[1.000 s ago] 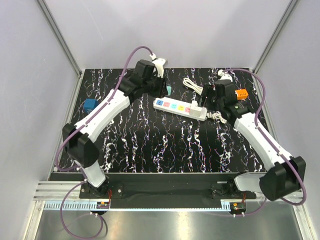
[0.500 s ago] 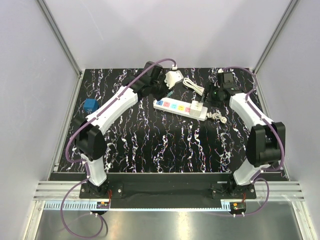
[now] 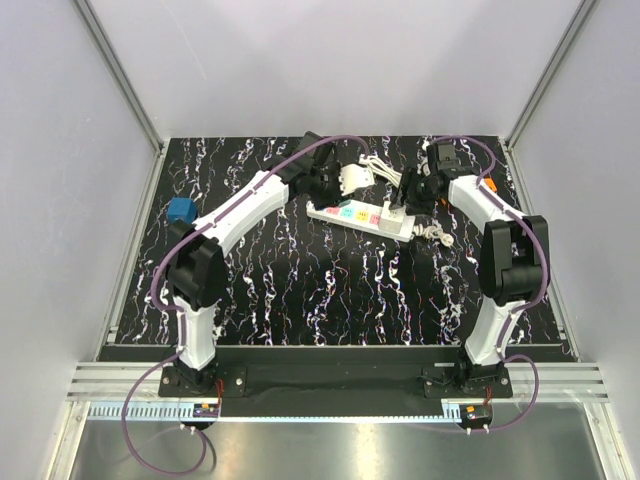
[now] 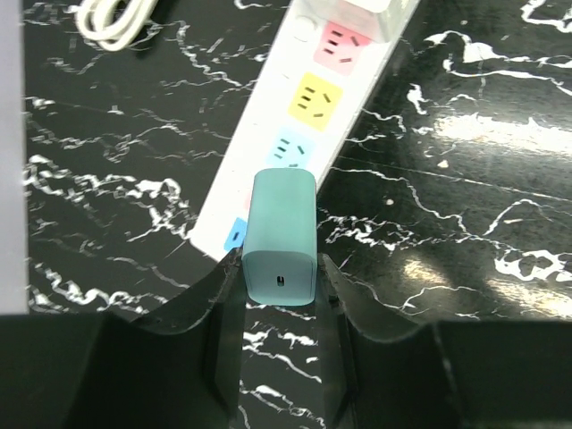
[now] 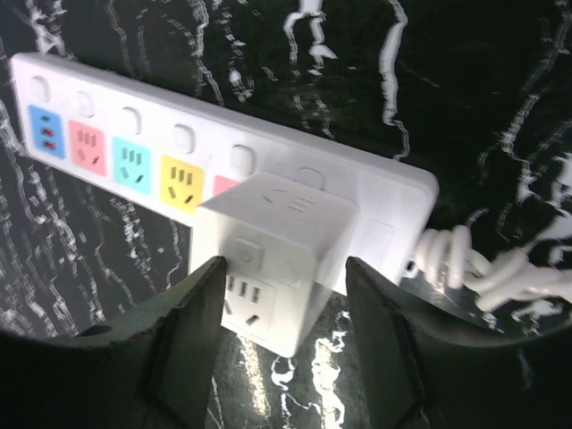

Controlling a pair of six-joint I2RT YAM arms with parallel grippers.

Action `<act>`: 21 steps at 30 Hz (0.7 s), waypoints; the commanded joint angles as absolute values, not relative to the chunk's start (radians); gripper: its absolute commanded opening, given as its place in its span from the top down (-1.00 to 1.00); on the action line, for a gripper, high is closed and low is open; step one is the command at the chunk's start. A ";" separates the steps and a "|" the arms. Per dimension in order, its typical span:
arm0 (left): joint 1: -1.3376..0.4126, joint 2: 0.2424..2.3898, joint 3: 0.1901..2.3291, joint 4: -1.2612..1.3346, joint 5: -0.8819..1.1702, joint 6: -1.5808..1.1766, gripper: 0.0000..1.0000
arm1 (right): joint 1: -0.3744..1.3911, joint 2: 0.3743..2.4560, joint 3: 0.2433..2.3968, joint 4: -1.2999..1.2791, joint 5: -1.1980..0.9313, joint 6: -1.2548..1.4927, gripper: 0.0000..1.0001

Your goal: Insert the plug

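A two-armed robot works over a white power strip (image 4: 259,156) that lies aslant on a black, white-veined table (image 3: 300,290). The left gripper (image 4: 279,264) is clamped on a teal charger plug (image 4: 282,223), with one dark finger pressed to each of its sides. The face carrying the plug's small port is turned toward the wrist camera.

The plug sits over the left end of the strip, just past the blue socket. It covers the socket next to that one, and the light-blue, yellow and pink sockets stay exposed beyond it. Its prongs are hidden, so it cannot be told whether they are seated.

At the strip's other end, the right gripper (image 5: 284,268) straddles a white cube adapter (image 5: 286,214) plugged into the strip. Its fingers stand apart, one close against each flank of the cube. Whether they press on the cube cannot be told.

The strip's own cord (image 5: 483,268), bundled in white loops, trails from that end. A separate coiled white cable (image 4: 112,18) lies on the table beyond the strip.

A small blue block (image 3: 180,211) sits well apart near the table's left edge. A small orange object (image 3: 487,184) shows near the right edge, beside the right arm.
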State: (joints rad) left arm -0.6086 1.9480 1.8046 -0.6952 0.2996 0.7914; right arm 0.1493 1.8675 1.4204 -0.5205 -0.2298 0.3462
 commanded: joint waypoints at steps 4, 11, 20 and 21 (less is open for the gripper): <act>-0.612 1.959 1.875 -0.721 0.388 0.795 1.00 | 0.146 1.922 1.462 -0.529 -0.390 0.246 -0.14; -0.612 1.925 1.827 -0.730 0.394 0.815 1.00 | 0.164 1.963 1.476 -0.532 -0.544 0.143 -0.03; -0.597 1.871 1.784 -0.753 0.353 0.827 1.00 | 0.224 2.016 1.519 -0.551 -0.600 0.031 0.02; -0.594 1.874 1.779 -0.758 0.350 0.830 1.00 | 0.227 2.017 1.517 -0.554 -0.600 0.028 0.03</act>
State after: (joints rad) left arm -0.6048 1.9453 1.7863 -0.7696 0.3550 0.8055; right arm 0.1959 1.9827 1.5032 -0.5133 -0.5705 0.0971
